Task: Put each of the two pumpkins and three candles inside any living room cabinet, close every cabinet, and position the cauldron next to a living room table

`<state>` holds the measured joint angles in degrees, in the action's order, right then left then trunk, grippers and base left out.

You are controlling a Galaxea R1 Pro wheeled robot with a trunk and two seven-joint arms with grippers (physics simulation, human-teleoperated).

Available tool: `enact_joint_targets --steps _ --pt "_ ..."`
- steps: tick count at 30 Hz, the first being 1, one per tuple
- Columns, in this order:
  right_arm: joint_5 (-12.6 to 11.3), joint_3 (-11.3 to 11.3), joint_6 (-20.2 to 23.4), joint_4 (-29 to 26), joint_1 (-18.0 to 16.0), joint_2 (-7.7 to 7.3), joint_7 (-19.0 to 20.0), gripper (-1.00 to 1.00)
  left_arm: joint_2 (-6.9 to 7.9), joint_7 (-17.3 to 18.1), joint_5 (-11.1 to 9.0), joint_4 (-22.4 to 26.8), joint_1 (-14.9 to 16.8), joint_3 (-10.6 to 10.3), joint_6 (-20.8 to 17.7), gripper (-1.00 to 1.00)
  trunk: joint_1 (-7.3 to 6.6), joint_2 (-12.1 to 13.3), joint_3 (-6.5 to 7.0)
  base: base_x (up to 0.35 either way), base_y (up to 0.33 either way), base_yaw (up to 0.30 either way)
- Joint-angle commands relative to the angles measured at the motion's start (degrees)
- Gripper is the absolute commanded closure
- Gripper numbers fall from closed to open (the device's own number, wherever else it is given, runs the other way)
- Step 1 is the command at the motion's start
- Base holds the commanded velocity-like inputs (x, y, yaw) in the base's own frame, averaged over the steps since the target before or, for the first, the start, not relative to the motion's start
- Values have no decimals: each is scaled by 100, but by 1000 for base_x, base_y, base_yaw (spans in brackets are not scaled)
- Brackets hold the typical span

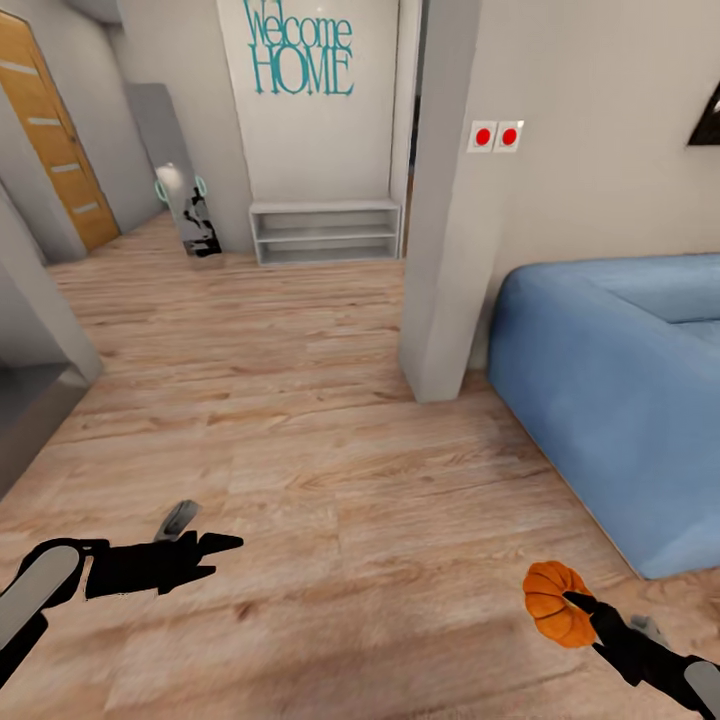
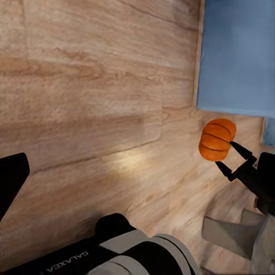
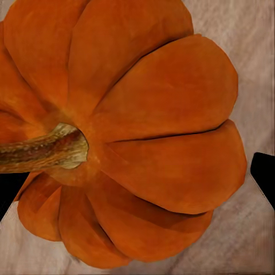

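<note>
A small bright-orange pumpkin (image 1: 548, 600) hangs just above the wooden floor at the lower right of the head view, with my right gripper (image 1: 567, 602) shut on it. The left wrist view shows the same pumpkin (image 2: 216, 137) pinched between the right gripper's (image 2: 230, 158) black fingers beside the sofa corner. From the right wrist view the pumpkin (image 3: 154, 114) is seen close up, stem side on, with a black fingertip (image 3: 264, 180) at its edge. My left gripper (image 1: 200, 530) hovers over bare floor at the lower left, open and holding nothing.
A blue sofa (image 1: 610, 400) stands at the right, its corner close to the pumpkin. A grey wall pillar (image 1: 440, 250) stands ahead of it. Farther off are a low white shelf (image 1: 325, 232), a leaning mirror (image 1: 190, 210) and a wooden door (image 1: 50, 140). Wooden floor (image 1: 330, 450) stretches ahead.
</note>
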<state>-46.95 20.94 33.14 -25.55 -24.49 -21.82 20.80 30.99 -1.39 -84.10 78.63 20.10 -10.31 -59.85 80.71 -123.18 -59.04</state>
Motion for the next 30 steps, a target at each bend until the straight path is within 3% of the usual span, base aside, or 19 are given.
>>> enact_joint_targets --steps 1,4,5,6,7,9,11,13,17,21,30 --pt "-1 33 126 -10 -8 3 11 100 4 -57 0 -52 3 -6 6 -100 -23 39 9 0 0 -251" --pt "16 -12 521 -361 -12 29 3 100 1 -456 33 -435 10 4 32 -100 -89 160 51 0 0 -253" --pt "22 -129 751 -743 -12 52 -18 100 -4 -805 50 -620 10 8 37 -100 -111 200 64 0 0 -255" --pt "25 -457 1062 -1376 -12 70 -51 100 -25 -1311 61 -753 11 14 45 -100 -133 240 78 0 0 -242" --pt "25 -654 1195 -1686 -12 76 -85 100 -63 -1549 64 -787 11 16 48 -100 -155 280 92 0 0 -218" --pt "17 -1092 1577 -2418 -16 99 -225 100 -279 -2131 68 -833 11 13 51 -100 -199 360 121 0 0 -200" --pt "19 -1222 1903 -2759 -16 172 -317 100 -433 -2468 73 -844 11 12 51 -100 -243 441 151 0 0 -216" --pt "19 -1266 2206 -3115 -18 288 -424 100 -494 -2691 70 -848 11 12 52 -100 -287 521 185 0 0 -228" --pt "10 -1310 2599 -4000 -21 669 -904 100 -520 -2801 69 -849 11 12 50 -100 -375 681 256 0 0 -206" --pt "-13 -1384 2660 -4585 22 1002 -1381 100 -517 -2812 69 -847 11 12 49 -100 -463 842 327 0 0 -181" --pt "-33 -1478 2671 -4719 32 1097 -1534 100 -518 -2799 69 -827 11 13 43 -100 -660 1203 470 0 0 -218"
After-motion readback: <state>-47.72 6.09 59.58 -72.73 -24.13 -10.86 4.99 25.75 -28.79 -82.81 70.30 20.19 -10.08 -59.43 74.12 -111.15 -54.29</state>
